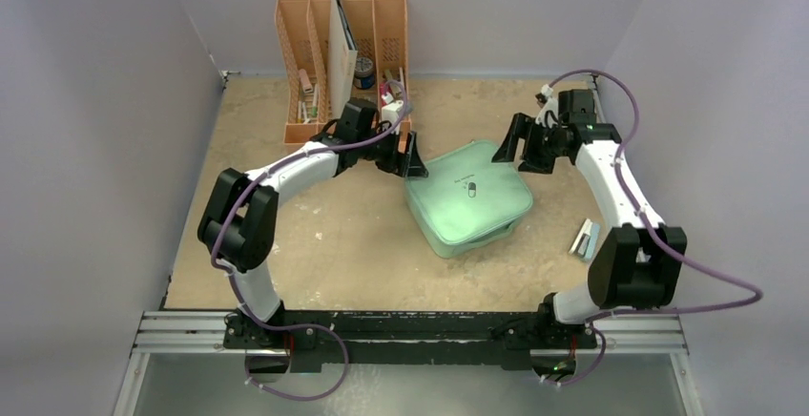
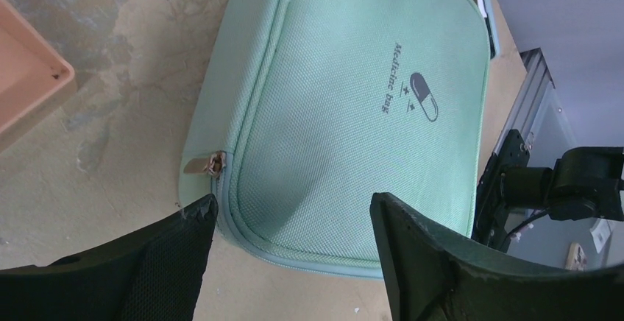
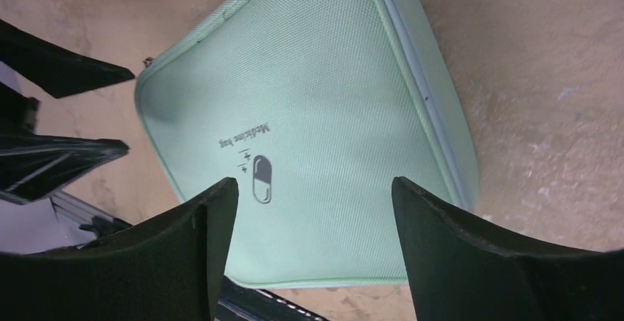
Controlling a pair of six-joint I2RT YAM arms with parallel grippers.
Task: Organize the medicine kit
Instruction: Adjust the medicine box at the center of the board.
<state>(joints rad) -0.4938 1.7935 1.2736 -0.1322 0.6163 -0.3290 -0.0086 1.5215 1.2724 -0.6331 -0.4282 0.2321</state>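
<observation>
Left claw (image 1: 412,160) stands spread and empty at the upper left corner of the medicine kit (image 1: 467,201), which lies lid up at the frame's centre. Beside the kit's upper right edge, the right claw (image 1: 523,149) gapes, also empty. "Medicine bag" beside a dark pill logo (image 2: 423,96) is legible only in the wrist views. Only the left wrist view shows the zip pull (image 2: 213,163), and only the top view shows the whole peach organizer (image 1: 343,53), upper left.

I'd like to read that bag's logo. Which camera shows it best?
The left wrist view: the logo is large, sharp and clear of the fingers. The right wrist view shows it fainter, beside a finger. The top view shows only a tiny mark.
</observation>
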